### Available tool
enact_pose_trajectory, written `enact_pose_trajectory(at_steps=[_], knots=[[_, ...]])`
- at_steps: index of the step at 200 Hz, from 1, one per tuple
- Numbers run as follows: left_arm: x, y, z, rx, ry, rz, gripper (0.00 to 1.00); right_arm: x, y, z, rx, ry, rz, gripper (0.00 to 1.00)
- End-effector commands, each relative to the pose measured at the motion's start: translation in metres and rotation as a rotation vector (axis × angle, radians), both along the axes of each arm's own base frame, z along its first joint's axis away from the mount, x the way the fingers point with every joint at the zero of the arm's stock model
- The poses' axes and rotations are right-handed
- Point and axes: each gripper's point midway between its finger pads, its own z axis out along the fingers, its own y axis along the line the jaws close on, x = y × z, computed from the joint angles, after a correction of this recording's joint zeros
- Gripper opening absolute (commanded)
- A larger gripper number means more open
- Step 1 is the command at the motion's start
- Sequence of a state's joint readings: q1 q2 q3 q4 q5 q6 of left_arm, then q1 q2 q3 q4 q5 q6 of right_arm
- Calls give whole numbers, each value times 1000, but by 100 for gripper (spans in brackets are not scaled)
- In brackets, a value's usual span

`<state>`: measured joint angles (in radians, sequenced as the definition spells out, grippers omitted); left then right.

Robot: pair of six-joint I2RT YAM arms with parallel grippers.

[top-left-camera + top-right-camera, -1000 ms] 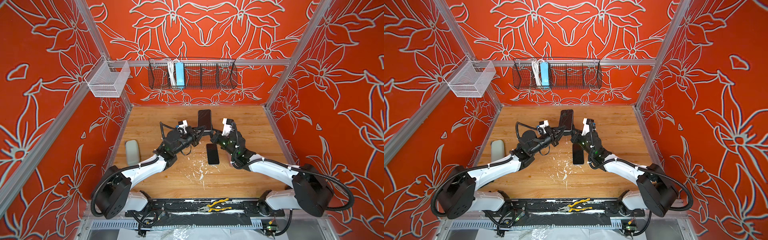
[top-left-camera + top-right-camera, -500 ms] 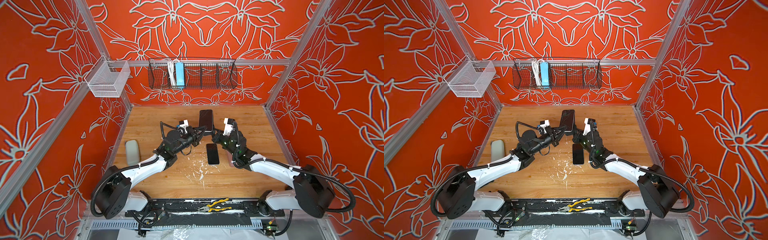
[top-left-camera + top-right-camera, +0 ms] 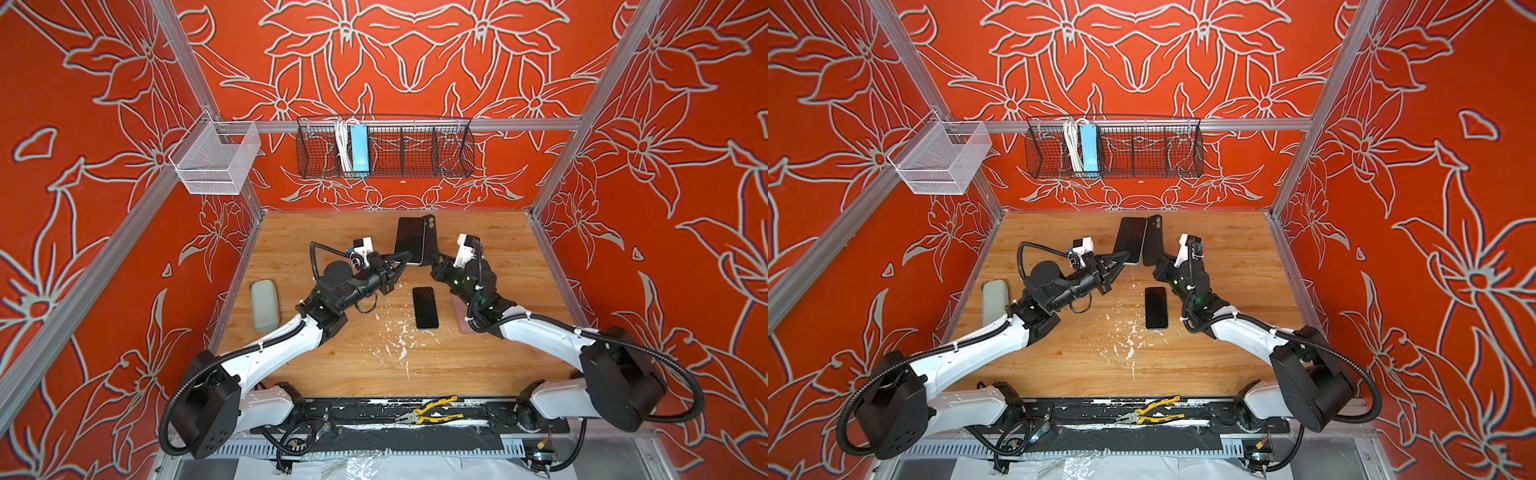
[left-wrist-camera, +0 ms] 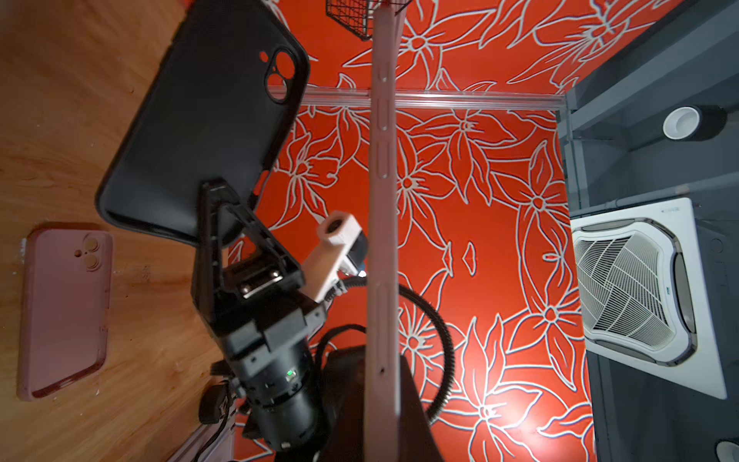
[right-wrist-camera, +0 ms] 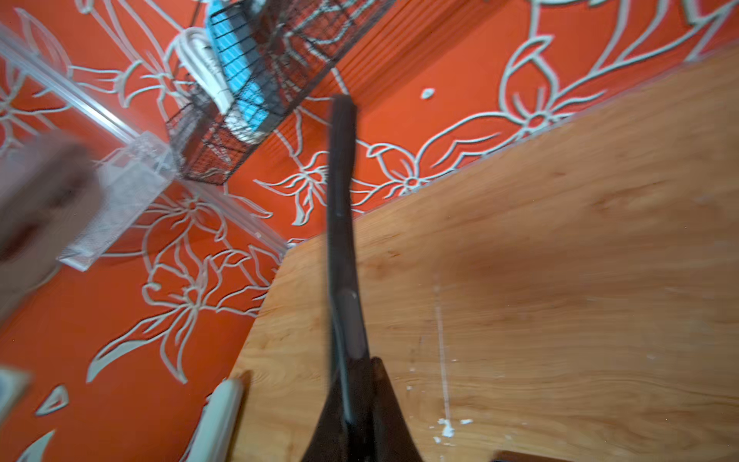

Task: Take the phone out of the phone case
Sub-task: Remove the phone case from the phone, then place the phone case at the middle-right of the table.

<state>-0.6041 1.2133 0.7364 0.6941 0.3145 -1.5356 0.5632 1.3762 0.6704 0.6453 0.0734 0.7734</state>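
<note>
Parted now, the phone sits pinched in the left gripper, the black case in the right gripper; the pink phone case lies on the tabletop. Thin edge holds may slip, dropping either.

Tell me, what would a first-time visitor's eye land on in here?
The orange-red walls with white flower outlines grab you first. Next, above the back of the wooden table, the left arm's fingers hold a phone up in the air, while the right arm's fingers hold an empty black case just beside it. A second phone and a dusty-pink case lie flat on the wood.
</note>
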Motion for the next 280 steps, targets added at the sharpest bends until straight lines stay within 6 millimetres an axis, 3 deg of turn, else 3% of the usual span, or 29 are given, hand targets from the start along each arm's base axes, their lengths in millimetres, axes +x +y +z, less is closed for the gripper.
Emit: enact_pose_trajectory(at_steps=[1,45,99,117,200,237,280], knots=[[-12,9,31,-37,-124,13,0,6,-15,-21,9,56,-75,4],[-10,9,15,-21,-102,21,0,5,-15,-21,24,78,-76,3],[-2,18,-5,38,-100,62,0,-12,-31,-19,-78,192,-14,3],[3,26,-10,68,-114,80,0,-22,-45,-23,-99,253,10,3],[24,54,-35,119,-88,129,0,-90,-155,-41,-198,471,-111,5],[27,56,-43,122,-80,130,0,-109,-168,-70,-175,567,-120,5],[29,57,-45,120,-76,127,0,-112,-176,-98,-155,603,-130,5]])
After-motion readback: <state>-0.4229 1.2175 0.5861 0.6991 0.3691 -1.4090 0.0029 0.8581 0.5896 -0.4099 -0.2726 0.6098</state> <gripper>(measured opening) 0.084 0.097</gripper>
